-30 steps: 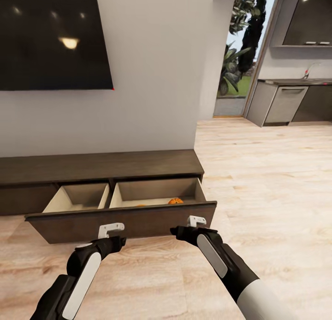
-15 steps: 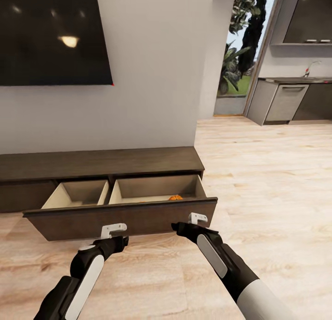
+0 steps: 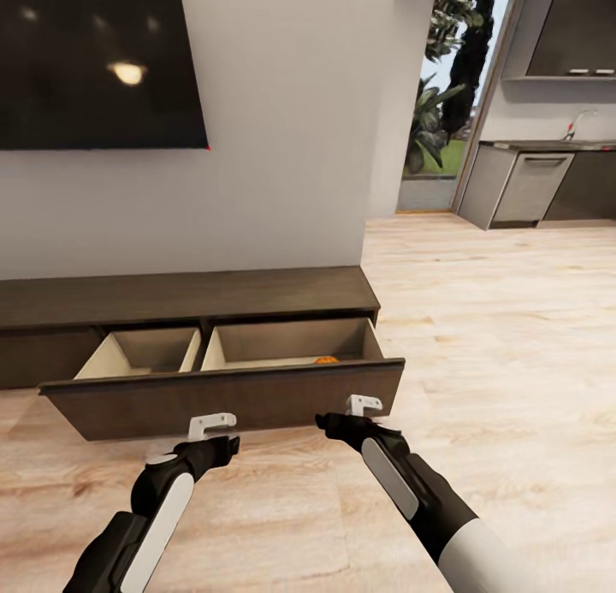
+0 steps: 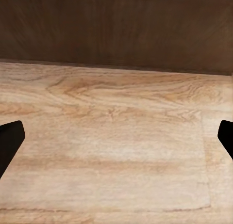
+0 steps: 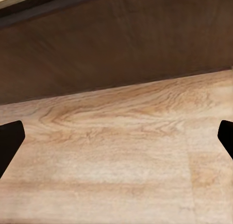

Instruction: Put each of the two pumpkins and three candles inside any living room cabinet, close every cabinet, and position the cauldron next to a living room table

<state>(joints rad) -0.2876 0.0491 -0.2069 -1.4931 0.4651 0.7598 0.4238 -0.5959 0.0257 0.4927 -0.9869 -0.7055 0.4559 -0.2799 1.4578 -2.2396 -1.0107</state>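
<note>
A: Why are both arms set low in front of the cabinet [image 3: 184,298]?

B: Its wide drawer [image 3: 224,398] stands pulled out, and the left gripper [image 3: 211,423] and right gripper [image 3: 363,404] sit at the dark front panel, one toward each end. I judge that's for an even push to shut it, since every cabinet must end up closed.

A: Is anything inside?

B: From the head view, a sliver of orange, likely a pumpkin [image 3: 325,359], shows just above the front panel in the right compartment. The left compartment's floor is hidden behind the panel.

A: What do the wrist cameras add?

B: Each shows two dark fingertips at opposite edges of the frame, so both grippers are spread wide and empty. Between them lies the floor [image 4: 116,146] with the brown drawer face just beyond. They don't show the drawer's inside. I can't tell whether the fingers actually touch the panel.
</note>
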